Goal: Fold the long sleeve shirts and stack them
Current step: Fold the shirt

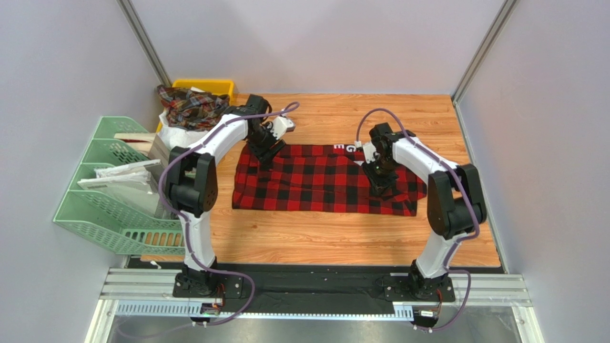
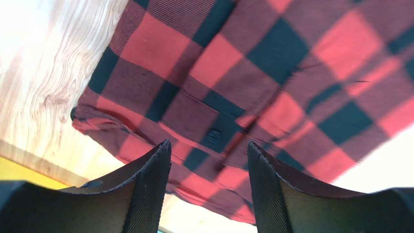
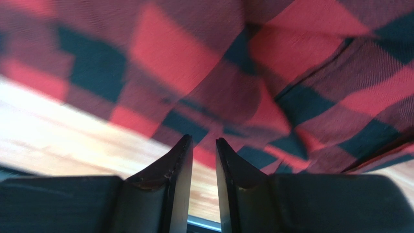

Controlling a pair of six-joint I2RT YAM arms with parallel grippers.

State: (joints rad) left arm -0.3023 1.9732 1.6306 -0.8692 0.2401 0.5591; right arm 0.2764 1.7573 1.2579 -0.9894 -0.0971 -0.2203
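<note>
Red check shirt (image 1: 322, 179) lies mid-table (image 1: 315, 236) as one wide folded band. The left gripper (image 1: 266, 153) is on its back-left corner with jaws wide and empty, while the right gripper (image 1: 379, 184) is on the right end, pinched to a narrow slit with wood showing through. Off to the back left, another plaid shirt (image 1: 192, 106) is heaped in a yellow bin (image 1: 207, 86), next to green trays (image 1: 107, 207). Both wrist views are mostly blurry checks, and the arms cover the shirt's ends.

A wood-grain desk (image 1: 322, 232) fills the grey-walled booth. At its left edge stands a rack of green mesh trays (image 1: 107, 214) holding white papers (image 1: 122, 175). A yellow bin (image 1: 215, 86) sits in the far left corner. Along the near edge runs an aluminium rail (image 1: 494, 289).
</note>
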